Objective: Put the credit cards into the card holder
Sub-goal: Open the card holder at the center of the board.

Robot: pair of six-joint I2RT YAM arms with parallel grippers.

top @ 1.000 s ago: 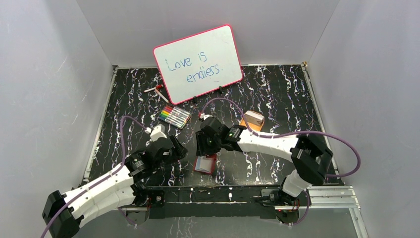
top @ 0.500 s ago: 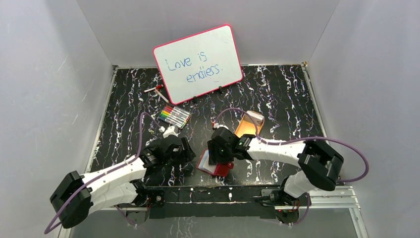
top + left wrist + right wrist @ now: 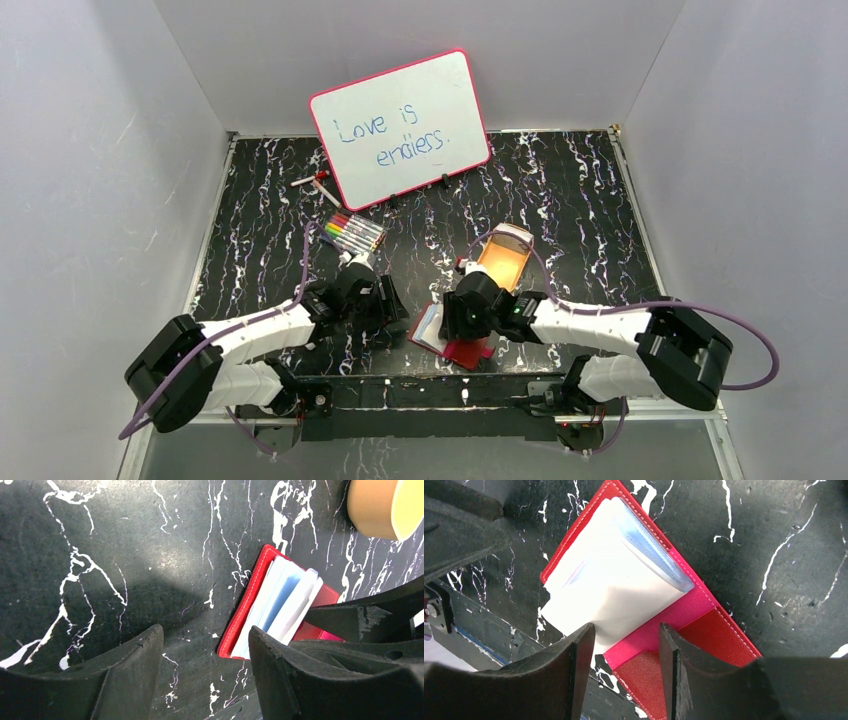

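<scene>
One card holder (image 3: 466, 352), one whiteboard (image 3: 400, 128), one orange tray (image 3: 503, 262).

Orange tray (image 3: 503, 262) stands just behind card holder (image 3: 462, 351).

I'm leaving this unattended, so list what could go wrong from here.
1. The card holder lies open near the table's front rail; a nudge from the right gripper, open over it, may slide it off.
2. Its clear sleeves fan up loosely, so the right gripper's fingers could crumple them.
3. The left gripper, open too, sits close beside the holder; the two might collide.
</scene>
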